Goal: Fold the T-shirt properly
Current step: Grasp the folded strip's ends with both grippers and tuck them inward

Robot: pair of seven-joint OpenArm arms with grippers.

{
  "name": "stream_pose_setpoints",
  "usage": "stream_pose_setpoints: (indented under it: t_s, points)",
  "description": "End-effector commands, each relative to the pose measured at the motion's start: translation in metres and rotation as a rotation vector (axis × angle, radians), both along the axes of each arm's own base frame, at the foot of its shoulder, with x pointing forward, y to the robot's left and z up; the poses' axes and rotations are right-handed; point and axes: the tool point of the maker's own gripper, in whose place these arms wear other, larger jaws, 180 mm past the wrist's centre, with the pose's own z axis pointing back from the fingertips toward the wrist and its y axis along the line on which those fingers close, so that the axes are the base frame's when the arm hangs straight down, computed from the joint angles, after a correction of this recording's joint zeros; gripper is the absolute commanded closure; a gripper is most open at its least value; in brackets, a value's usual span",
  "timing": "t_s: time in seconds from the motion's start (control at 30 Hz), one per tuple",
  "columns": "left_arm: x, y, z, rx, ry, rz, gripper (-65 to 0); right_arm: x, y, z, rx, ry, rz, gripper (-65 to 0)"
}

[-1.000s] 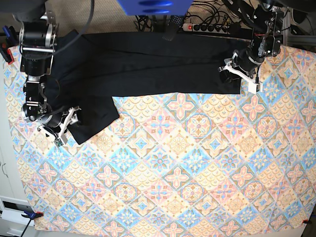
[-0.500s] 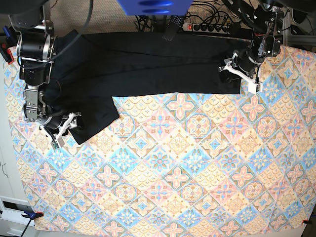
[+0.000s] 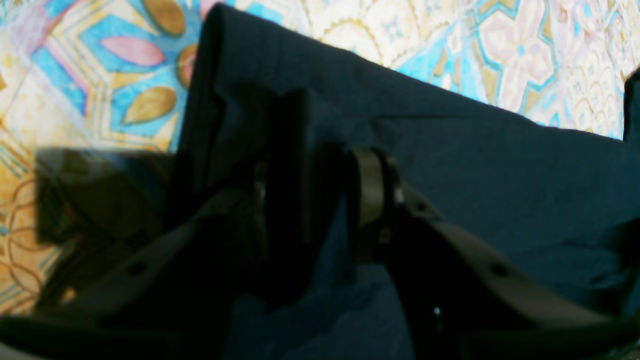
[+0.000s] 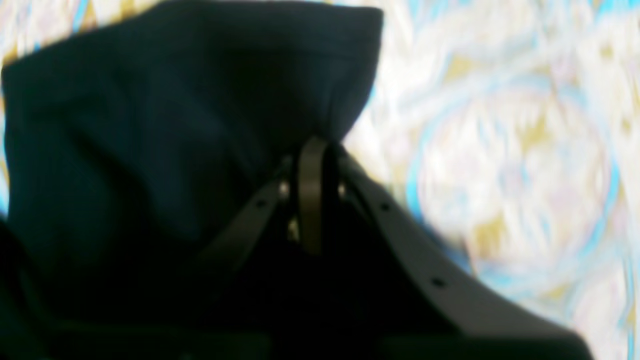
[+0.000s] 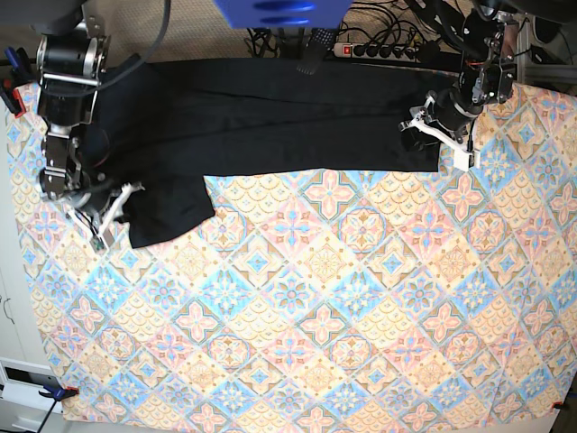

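The black T-shirt [image 5: 270, 117] lies as a long band across the far side of the table, one sleeve reaching toward the near left. My right gripper [image 5: 106, 215] is at that sleeve's outer edge. In the right wrist view its fingers are pressed together [image 4: 312, 150] on the hem of the T-shirt [image 4: 150, 125], which bulges up around them. My left gripper [image 5: 433, 140] hovers over the shirt's right end. The left wrist view shows a raised fold of the T-shirt [image 3: 500, 165] under the left gripper [image 3: 320, 200].
A patterned cloth [image 5: 343, 298] covers the table. Beyond the far edge sit a power strip [image 5: 388, 50] with cables and a blue object [image 5: 279, 11]. A clamp [image 5: 56, 392] grips the cloth at the near left corner.
My right gripper has shut on the sleeve hem and drawn it a little toward the far left; the sleeve's near corner has shifted with it. The left arm has not moved.
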Motion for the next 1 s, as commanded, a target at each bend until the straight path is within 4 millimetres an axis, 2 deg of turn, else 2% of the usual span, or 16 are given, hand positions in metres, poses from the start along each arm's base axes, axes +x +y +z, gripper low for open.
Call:
stream_pose_setpoints:
  t_s: [0.0,0.1,0.3,0.37,0.47,0.63,0.73,0.83,0.97]
  points:
    - [0.005,0.004,0.005,0.013,-0.018,-0.002,-21.4,0.011,-0.025,0.025,-0.050,-0.059,-0.028,-0.5]
    - [0.005,0.005,0.005,0.013,-0.019,-0.002,-21.4,0.007,-0.048,0.057,-0.134,-0.103,-0.065,-0.5]
    - [0.005,0.005,0.005,0.013,-0.021,-0.001,-21.4,-0.044,-0.080,0.086,-0.290,-0.086,-0.105,-0.5]
    - [0.006,0.004,0.006,0.012,-0.022,0.000,-21.4,-0.061,-0.082,0.094,-0.301,-0.088,-0.115,-0.5]
    - [0.006,0.004,0.006,0.012,-0.022,0.000,-21.4,-0.076,-0.075,0.108,-0.262,-0.125,-0.116,-0.5]
    - [0.007,0.004,0.006,0.012,-0.024,0.000,-21.4,-0.116,-0.069,0.106,-0.264,-0.082,-0.091,-0.6]
    - [0.015,0.004,0.010,0.012,-0.042,0.000,-21.4,-0.135,-0.064,0.105,-0.285,-0.056,-0.061,-0.6]
    - [0.016,0.005,0.010,0.012,-0.044,0.001,-21.4,-0.149,-0.061,0.104,-0.298,-0.030,-0.037,-0.6]
    - [0.017,0.005,0.010,0.012,-0.045,0.001,-21.4,-0.158,-0.059,0.100,-0.303,-0.005,-0.027,-0.7]
